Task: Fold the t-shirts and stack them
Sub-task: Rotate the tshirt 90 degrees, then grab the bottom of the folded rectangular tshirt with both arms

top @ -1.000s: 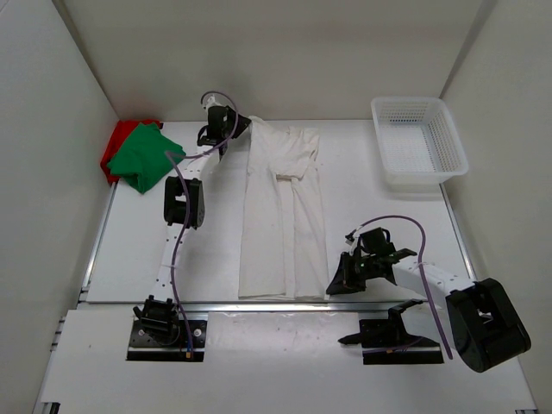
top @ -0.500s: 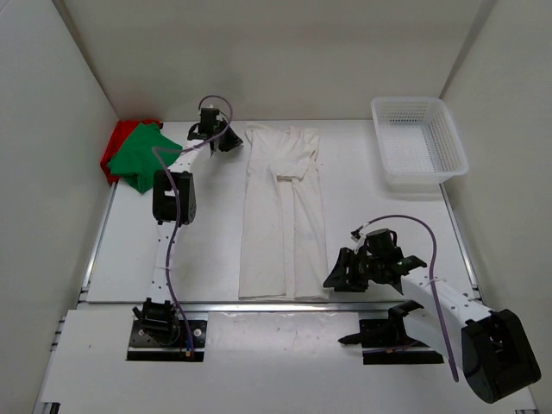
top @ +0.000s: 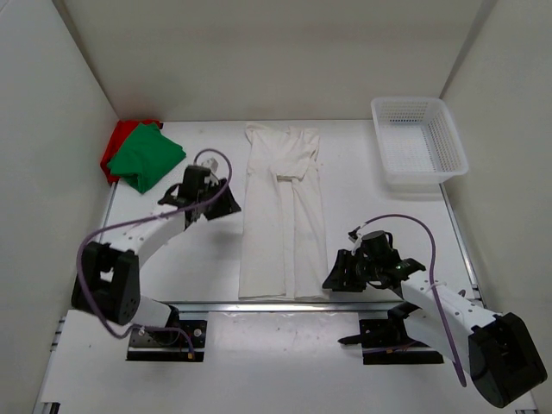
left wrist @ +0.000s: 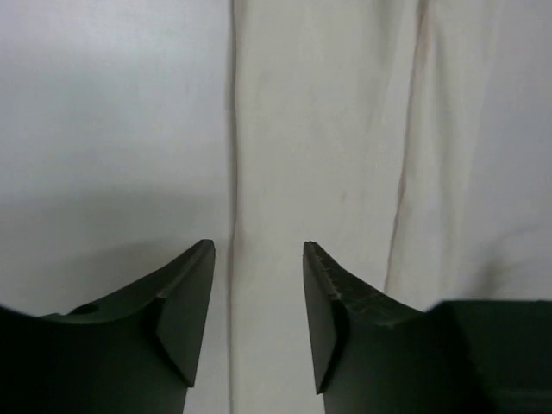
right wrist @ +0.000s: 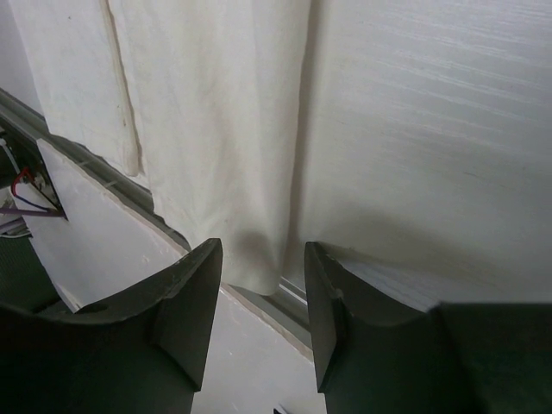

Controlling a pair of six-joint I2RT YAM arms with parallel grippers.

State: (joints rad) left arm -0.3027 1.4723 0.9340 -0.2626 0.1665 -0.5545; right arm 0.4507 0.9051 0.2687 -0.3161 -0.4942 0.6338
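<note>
Top view: the white shirt (top: 280, 216) lies as a long narrow strip down the middle of the table (top: 379, 224). Its long axis runs far to near, with the hem at the near edge. The left gripper (top: 226, 203) sits just left of the strip's middle. The right gripper (top: 335, 278) is at the near right corner, so that arm is nearer the hem. The green shirt (top: 147, 157) rests on the red shirt (top: 114, 142) far left, well apart.

Left wrist: the fingers (left wrist: 181, 302) are spread and empty, the strip's left edge straight ahead between them.

Right wrist: the fingers (right wrist: 185, 302) are spread and empty, the hem corner just ahead between them. A fold toward the collar would likely start there.
</note>
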